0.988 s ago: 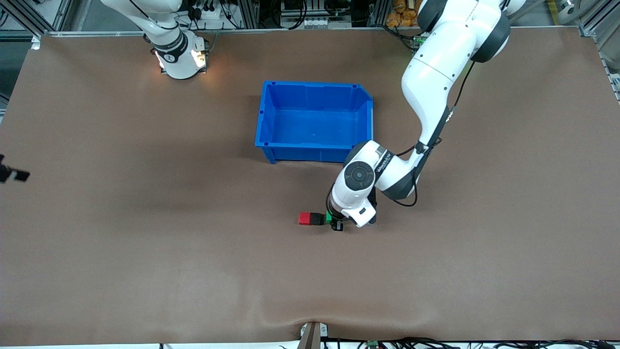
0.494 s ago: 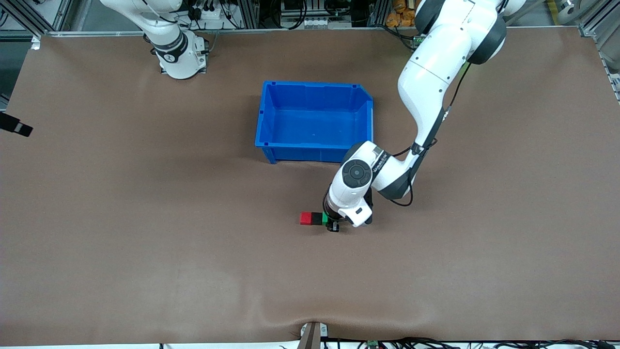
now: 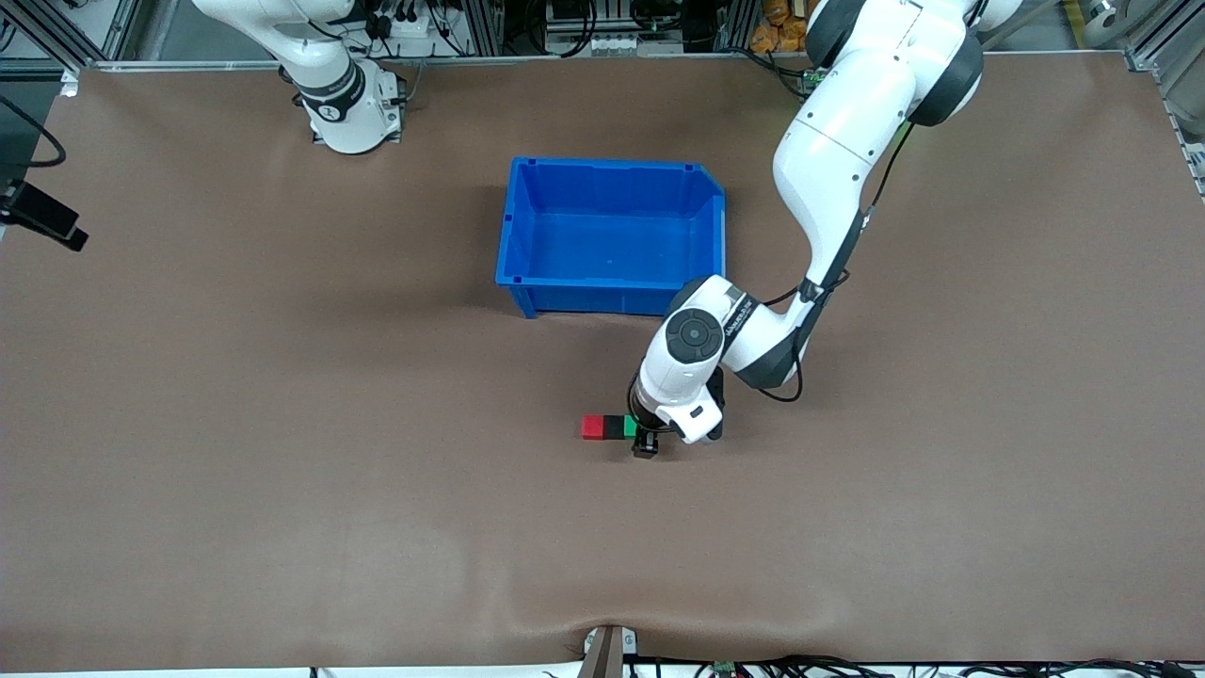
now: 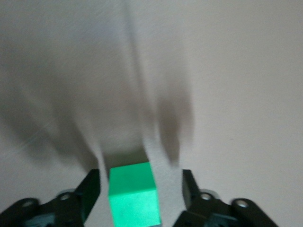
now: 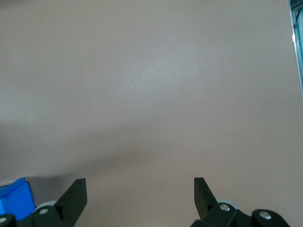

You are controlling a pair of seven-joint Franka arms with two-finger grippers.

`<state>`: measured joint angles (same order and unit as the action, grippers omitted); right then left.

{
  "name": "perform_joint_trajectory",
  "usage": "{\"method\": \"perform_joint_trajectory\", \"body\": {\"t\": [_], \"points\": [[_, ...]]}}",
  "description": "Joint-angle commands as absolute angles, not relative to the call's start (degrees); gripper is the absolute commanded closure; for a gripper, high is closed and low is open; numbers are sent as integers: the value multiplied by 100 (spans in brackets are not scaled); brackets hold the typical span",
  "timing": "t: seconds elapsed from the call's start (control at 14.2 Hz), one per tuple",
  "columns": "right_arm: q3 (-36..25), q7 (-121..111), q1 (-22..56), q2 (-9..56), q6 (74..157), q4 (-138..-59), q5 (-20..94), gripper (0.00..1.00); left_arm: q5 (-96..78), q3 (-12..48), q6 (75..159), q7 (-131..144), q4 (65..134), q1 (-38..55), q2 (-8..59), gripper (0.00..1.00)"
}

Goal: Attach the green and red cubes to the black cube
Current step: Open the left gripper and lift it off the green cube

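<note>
Three cubes sit in a row on the brown table (image 3: 282,471), nearer to the front camera than the blue bin (image 3: 610,235): red cube (image 3: 593,427) at the end toward the right arm's side, black cube (image 3: 613,427) in the middle, green cube (image 3: 630,426) at the end toward the left arm's side. All three look touching, faces flush, and the black one is a dark square as wide as the red one between the two colours in the front view. The left gripper (image 3: 646,441) is low over the green end of the row, its arm reaching down from the base at the top of the front view past the bin's corner. In the left wrist view the green cube (image 4: 132,194) lies between the two black fingers (image 4: 90,191), which stand apart with a gap on each side of it, not pressing it. The red and black cubes do not show in that wrist view. The right gripper (image 5: 140,198) waits away from the cubes, toward the right arm's end of the table; its fingers are spread wide over bare tabletop with nothing between them, and a corner of the blue bin (image 5: 16,196) shows at the frame edge. The bin is upright with nothing in it.
</note>
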<state>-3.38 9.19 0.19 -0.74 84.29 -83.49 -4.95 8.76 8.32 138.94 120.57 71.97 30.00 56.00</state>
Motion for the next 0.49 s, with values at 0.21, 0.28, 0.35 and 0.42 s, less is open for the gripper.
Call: {"method": "perform_joint_trajectory", "body": {"t": [0.21, 0.28, 0.35, 0.42], "points": [[-395, 511, 27, -149, 7998, -8323, 70, 0, 1275, 747, 13229, 11761, 7216, 2471, 4608, 0], [-465, 414, -52, -184, 7989, -8384, 253, 0, 1266, 747, 13184, 11621, 7242, 2287, 4344, 0], [-483, 396, -105, -237, 7946, -8393, 377, 0, 1274, 782, 13166, 11550, 7286, 1989, 4072, 0], [-492, 335, -105, -298, 7824, -8402, 378, 0, 1274, 817, 13140, 11497, 7399, 1725, 3826, 0]]}}
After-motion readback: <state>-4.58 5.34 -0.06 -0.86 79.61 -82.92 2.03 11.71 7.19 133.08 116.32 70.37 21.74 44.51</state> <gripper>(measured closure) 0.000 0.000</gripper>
